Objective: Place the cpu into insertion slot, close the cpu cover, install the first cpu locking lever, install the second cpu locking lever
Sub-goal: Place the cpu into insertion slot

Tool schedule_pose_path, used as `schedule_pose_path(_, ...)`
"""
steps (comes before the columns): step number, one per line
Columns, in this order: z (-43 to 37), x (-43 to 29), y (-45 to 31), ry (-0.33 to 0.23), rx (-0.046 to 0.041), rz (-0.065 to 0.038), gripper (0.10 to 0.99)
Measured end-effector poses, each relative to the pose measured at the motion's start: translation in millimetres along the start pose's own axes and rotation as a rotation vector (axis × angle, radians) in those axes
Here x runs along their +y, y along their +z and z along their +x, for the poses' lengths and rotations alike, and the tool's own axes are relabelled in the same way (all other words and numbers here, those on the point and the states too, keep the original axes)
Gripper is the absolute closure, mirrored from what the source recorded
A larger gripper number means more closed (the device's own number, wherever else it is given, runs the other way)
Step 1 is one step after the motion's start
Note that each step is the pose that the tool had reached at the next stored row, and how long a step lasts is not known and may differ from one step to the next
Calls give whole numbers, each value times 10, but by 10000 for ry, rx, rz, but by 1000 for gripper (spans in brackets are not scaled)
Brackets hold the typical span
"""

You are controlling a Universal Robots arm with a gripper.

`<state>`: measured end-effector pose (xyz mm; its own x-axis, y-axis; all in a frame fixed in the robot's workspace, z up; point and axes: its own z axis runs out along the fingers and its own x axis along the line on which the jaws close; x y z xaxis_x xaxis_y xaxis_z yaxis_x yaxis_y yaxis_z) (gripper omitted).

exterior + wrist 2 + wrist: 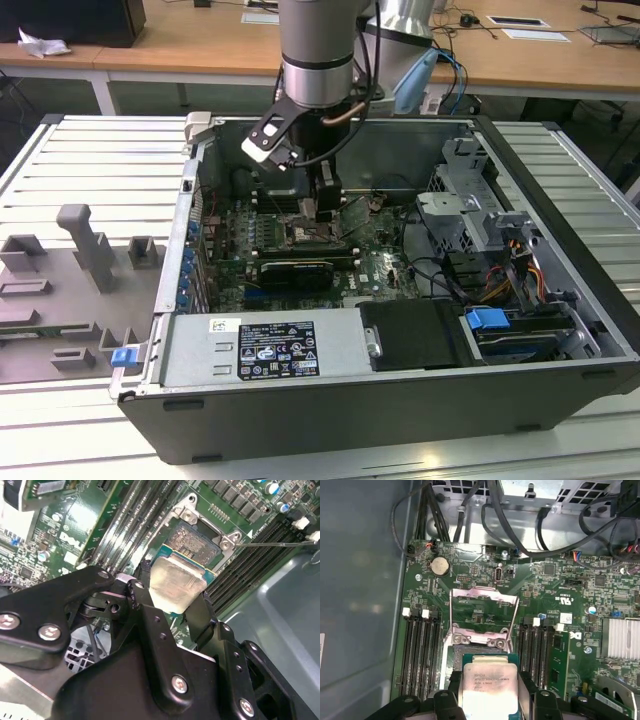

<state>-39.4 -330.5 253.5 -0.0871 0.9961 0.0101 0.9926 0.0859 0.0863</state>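
Note:
My gripper [318, 207] reaches down into the open computer case over the motherboard's insertion slot [305, 236]. It is shut on the cpu [175, 584], a flat square chip with a silvery top, held by two opposite edges between the black fingers [141, 591]. The cpu [487, 684] hangs tilted just above the insertion slot [197, 541], partly overlapping it. The cpu cover [482, 594], a silvery frame with a square opening, stands swung open beyond the slot. A thin locking lever rod [272, 543] sticks out beside the slot.
Memory slots [420, 650] flank the socket on both sides. A long black card [295, 270] lies near it, black cables [560, 535] run across the board's far edge, and a drive cage [470, 215] fills the case at the exterior view's right. Grey fixtures [90, 250] stand outside.

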Motion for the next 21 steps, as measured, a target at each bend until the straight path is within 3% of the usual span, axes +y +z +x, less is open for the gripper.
schedule_pose_path(5, 76, 0, 75, 140, -40, 9, 557)
schedule_pose_path(21, 76, -8, 164, 768, -98, 5, 557)
